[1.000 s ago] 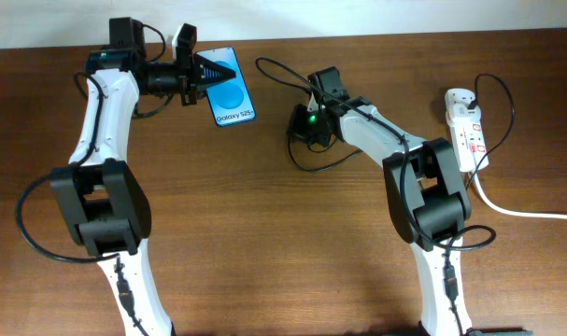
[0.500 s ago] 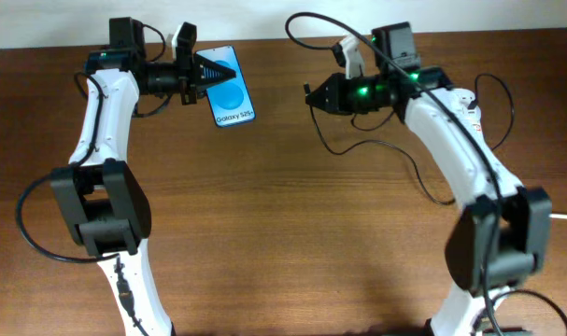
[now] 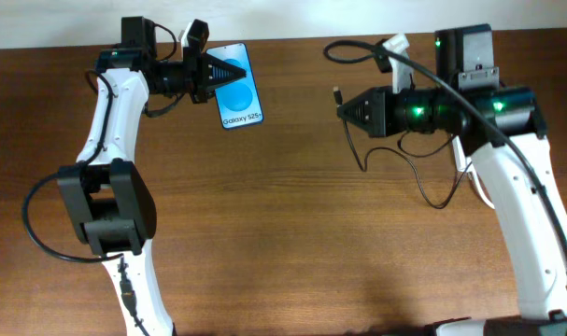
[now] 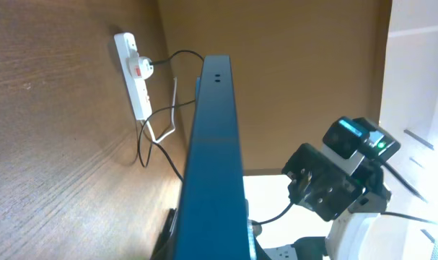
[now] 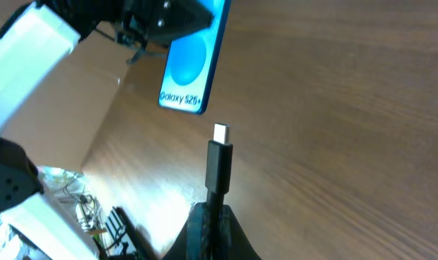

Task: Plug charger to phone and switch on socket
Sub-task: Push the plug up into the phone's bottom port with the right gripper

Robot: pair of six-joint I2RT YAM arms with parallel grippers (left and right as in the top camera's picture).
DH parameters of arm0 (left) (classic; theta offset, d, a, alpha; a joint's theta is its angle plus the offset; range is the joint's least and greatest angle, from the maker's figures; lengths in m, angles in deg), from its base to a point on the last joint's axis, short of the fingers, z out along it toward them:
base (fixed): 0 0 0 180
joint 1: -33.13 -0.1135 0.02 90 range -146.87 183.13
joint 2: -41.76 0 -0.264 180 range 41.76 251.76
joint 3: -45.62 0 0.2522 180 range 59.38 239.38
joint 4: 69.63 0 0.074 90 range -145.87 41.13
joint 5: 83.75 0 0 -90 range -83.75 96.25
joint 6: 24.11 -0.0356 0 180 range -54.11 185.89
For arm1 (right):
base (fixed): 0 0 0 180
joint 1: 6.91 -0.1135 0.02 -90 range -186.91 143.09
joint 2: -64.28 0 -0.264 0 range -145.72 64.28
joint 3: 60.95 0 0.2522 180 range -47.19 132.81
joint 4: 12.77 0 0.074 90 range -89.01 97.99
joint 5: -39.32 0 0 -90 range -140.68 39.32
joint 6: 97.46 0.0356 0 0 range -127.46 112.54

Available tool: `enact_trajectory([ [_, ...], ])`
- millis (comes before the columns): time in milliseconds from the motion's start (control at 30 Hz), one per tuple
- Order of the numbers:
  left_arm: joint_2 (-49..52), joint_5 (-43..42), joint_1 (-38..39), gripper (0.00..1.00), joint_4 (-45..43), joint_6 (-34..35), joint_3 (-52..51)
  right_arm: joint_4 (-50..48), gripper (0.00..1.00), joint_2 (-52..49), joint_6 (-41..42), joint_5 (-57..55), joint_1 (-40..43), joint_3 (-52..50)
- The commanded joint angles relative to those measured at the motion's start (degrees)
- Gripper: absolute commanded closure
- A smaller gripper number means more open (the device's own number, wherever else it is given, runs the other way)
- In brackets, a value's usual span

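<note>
Two pincers face each other across open brown counter [image 3: 292, 233]. The left pincer [image 3: 211, 75] pinches the phone [image 3: 237, 86] by one long edge, near the counter's far edge, with the screen facing up. The right pincer [image 3: 343, 111] is pressed onto the charger [image 5: 219, 160], whose connector tip points toward the phone's bottom edge, well apart from it. The socket [image 4: 135, 78] lies flat on the counter at the right side.

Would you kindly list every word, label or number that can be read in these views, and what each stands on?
"Galaxy S25+": on the blue screen of the phone, near its lower edge.
Markings on the socket: too small to read.
Nothing readable on the charger.
</note>
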Motion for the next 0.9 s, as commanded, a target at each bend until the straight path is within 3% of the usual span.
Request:
enact_trajectory([
  [0, 0.0, -3.2, 0.2, 1.0, -0.1, -1.2, 0.4, -5.3, 0.96, 2.4, 1.1, 6.1, -0.1, -8.6],
  [167, 0.0, -3.3, 1.0, 1.0, -0.1, 0.6, 0.4, -25.1, 0.96, 4.2, 13.8, 7.5, -5.3, -26.3],
  [300, 0.0, -3.2, 1.1, 1.0, -0.1, 7.1, 0.4, -28.5, 0.96, 4.2, 18.9, 5.1, -9.0, -26.5],
  [600, 0.0, -3.5, 1.3, 1.0, -2.1, 9.7, 0.4, -39.6, 0.96, 4.1, 31.7, -1.4, -16.5, -26.5],
  [867, 0.0, -3.4, 5.1, 1.0, -7.1, 12.9, 0.4, -43.0, 0.96, 3.6, 34.9, -5.7, -20.3, -26.5],
])
